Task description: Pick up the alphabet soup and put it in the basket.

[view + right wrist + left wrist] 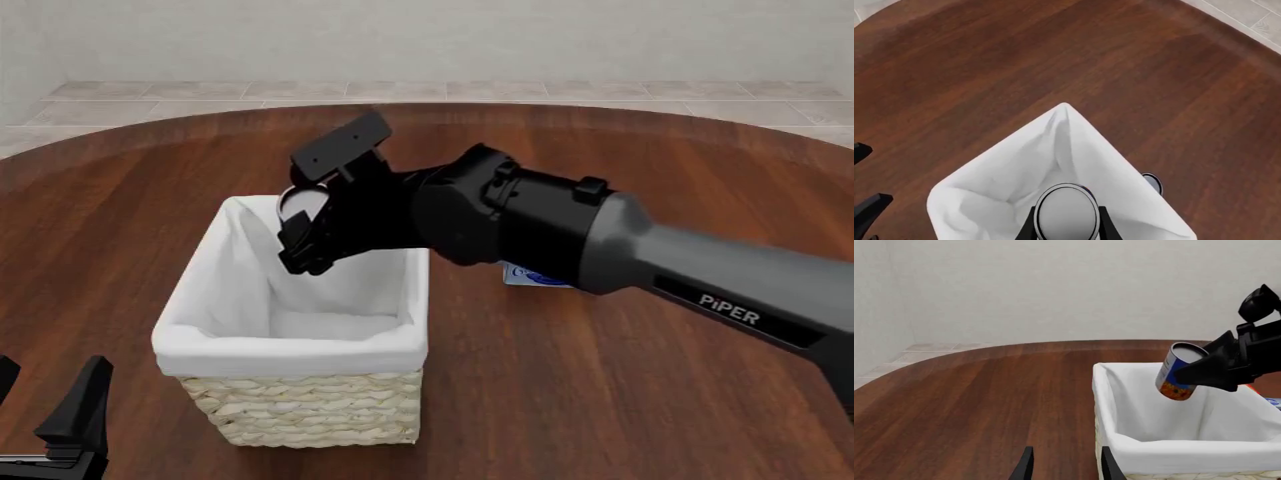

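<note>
We hold the alphabet soup [1179,371] clamped in the right gripper [1207,371] at the frame's left, over the basket [1121,410] — lower it before releasing; left gripper [1064,465] parted, empty.

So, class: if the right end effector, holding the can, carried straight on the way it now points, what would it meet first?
Probably the basket's white lining: the right end effector aims the can down into the opening, though depth is unclear.

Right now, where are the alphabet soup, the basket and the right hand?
alphabet soup [1179,371]: left wrist view, on its blue label.
basket [310,408]: front view, on its woven near wall.
right hand [1189,374]: left wrist view, midway between the fingertips shut on the can.
</note>
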`<state>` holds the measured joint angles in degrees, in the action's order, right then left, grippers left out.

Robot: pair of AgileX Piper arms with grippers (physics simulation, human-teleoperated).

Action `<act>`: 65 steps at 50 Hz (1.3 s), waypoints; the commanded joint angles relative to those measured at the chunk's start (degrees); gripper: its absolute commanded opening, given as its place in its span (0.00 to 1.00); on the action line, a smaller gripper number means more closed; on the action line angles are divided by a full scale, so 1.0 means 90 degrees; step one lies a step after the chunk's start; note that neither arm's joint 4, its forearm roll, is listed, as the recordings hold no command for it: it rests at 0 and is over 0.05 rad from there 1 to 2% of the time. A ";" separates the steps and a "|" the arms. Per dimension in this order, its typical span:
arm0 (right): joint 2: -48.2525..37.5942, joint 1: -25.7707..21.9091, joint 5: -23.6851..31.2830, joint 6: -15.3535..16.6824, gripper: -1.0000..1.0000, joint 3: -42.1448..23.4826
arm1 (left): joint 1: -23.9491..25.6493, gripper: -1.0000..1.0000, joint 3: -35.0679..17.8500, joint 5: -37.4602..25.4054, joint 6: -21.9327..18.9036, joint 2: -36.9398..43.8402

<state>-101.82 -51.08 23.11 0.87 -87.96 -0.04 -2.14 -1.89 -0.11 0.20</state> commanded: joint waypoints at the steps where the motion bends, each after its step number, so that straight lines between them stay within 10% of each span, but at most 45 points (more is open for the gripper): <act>1: -0.0013 -0.0031 0.0027 -0.0123 0.00 -0.0133 | 0.0000 1.00 0.0000 0.0000 0.0000 0.0000; 65: -0.0284 -0.0149 -0.0138 -0.0263 0.00 0.0113 | 0.0000 1.00 0.0000 0.0001 0.0001 -0.0001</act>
<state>-104.56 -52.23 22.09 -0.20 -86.70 -0.04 -2.14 -1.89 -0.11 0.20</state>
